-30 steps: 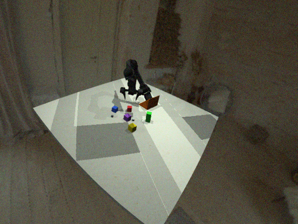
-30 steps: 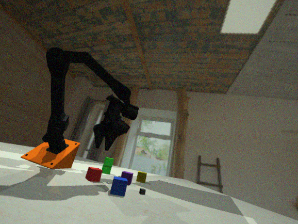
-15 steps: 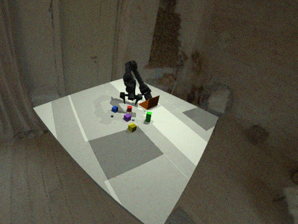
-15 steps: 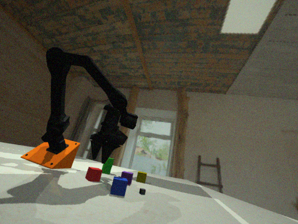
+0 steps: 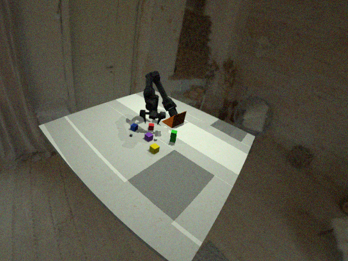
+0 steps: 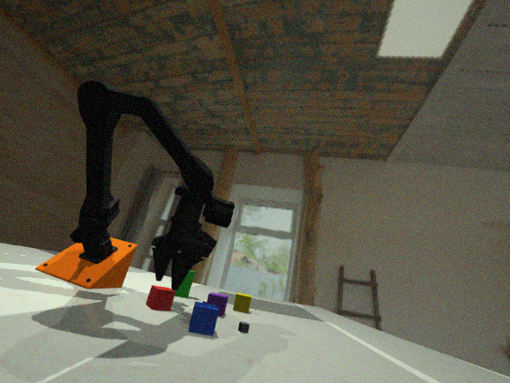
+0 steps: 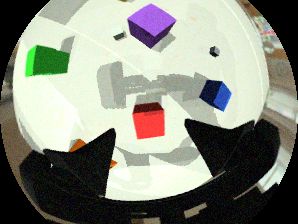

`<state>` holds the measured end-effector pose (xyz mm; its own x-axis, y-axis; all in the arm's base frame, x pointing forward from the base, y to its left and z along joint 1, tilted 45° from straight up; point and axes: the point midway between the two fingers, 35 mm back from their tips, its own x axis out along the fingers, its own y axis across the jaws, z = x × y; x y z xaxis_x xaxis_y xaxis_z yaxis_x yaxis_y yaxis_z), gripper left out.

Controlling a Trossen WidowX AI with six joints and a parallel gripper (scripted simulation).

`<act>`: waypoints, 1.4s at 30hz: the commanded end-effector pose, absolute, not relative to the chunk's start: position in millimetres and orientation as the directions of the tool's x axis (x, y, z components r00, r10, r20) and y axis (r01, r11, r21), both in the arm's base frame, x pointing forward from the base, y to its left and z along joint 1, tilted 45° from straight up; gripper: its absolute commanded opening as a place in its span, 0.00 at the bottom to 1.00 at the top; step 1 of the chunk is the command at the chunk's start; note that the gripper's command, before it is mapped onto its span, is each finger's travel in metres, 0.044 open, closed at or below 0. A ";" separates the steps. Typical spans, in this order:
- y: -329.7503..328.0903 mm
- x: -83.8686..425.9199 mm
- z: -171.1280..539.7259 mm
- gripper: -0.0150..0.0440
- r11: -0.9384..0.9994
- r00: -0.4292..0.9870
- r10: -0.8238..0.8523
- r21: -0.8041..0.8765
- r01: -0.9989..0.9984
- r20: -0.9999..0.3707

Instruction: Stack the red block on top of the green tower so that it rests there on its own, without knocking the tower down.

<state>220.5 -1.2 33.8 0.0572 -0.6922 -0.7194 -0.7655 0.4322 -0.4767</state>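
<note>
The red block (image 5: 151, 126) (image 6: 160, 298) (image 7: 149, 121) is sitting on the surface (image 5: 99, 129) (image 6: 282, 353) (image 7: 45, 105), apart from the upright green tower (image 5: 173, 136) (image 6: 185, 284) (image 7: 47, 61). Just above the block, the jaws (image 5: 152, 121) (image 6: 168, 284) are hanging wide open with nothing between them. Around it, the blue block (image 5: 134, 127) (image 6: 204, 318) (image 7: 215, 95) and purple block (image 5: 149, 136) (image 6: 217, 304) (image 7: 151, 24) are lying near, while the yellow block (image 5: 154, 148) (image 6: 243, 303) is resting farther off, beyond the purple one.

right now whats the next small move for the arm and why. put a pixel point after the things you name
Probably lower the open jaws straddling the red block (image 5: 151, 127) (image 6: 160, 298) (image 7: 149, 122): in the wrist view it lies between the fingertips' lines, slightly ahead, and the exterior view shows the fingertips above the table.
</note>
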 end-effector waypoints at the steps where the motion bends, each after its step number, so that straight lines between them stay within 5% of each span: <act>1: -7.0 220.4 28.1 1.00 0.425 0.057 -0.696 -0.475 -0.771 -0.716; 38: -29.0 220.8 7.3 1.00 0.424 0.057 -0.699 -0.477 -0.770 -0.713; 42: -29.0 220.8 7.3 0.82 0.424 0.057 -0.699 -0.477 -0.770 -0.713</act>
<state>220.6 -28.7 7.1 0.0553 -0.6959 -0.7160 -0.7674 0.4291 -0.4763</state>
